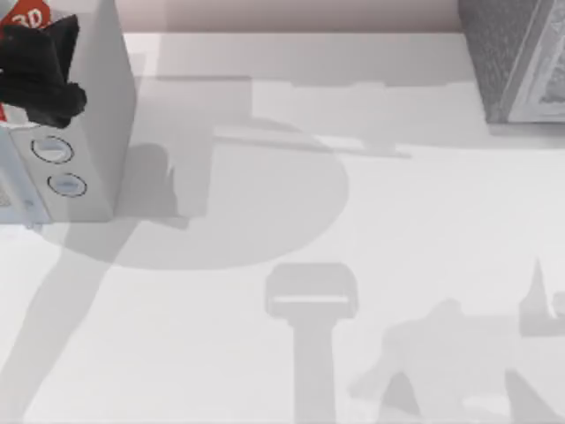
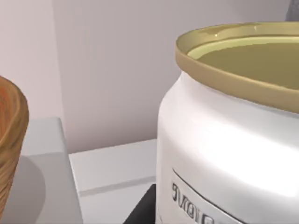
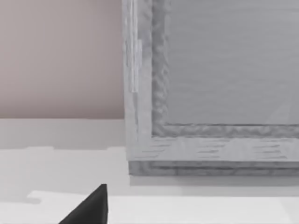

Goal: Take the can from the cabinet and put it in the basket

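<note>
The can (image 2: 224, 140), white with a gold rim and raised lettering, sits just in front of the left wrist camera; in the top view a scrap of its red label (image 1: 26, 16) shows at the upper left, partly under the left gripper (image 1: 40, 71). That gripper hangs above the smooth light grey box (image 1: 88, 115) with two round dials (image 1: 60, 168). A dark finger edge (image 2: 142, 210) shows beside the can's base, but whether the jaws clamp the can cannot be told. Near the can in the left wrist view, a woven wooden basket (image 2: 9, 149) curves in at the frame edge, on a pale ledge against a plain pinkish wall (image 2: 107, 70).

The table (image 1: 353, 265) is white and crossed by soft grey shadows of the arms. At its far right corner stands the dark grey speckled cabinet (image 1: 512, 53). The right wrist view faces its paler framed front panel (image 3: 224, 65); one dark fingertip (image 3: 91, 207) of the right gripper shows before it, jaw spread not discernible.
</note>
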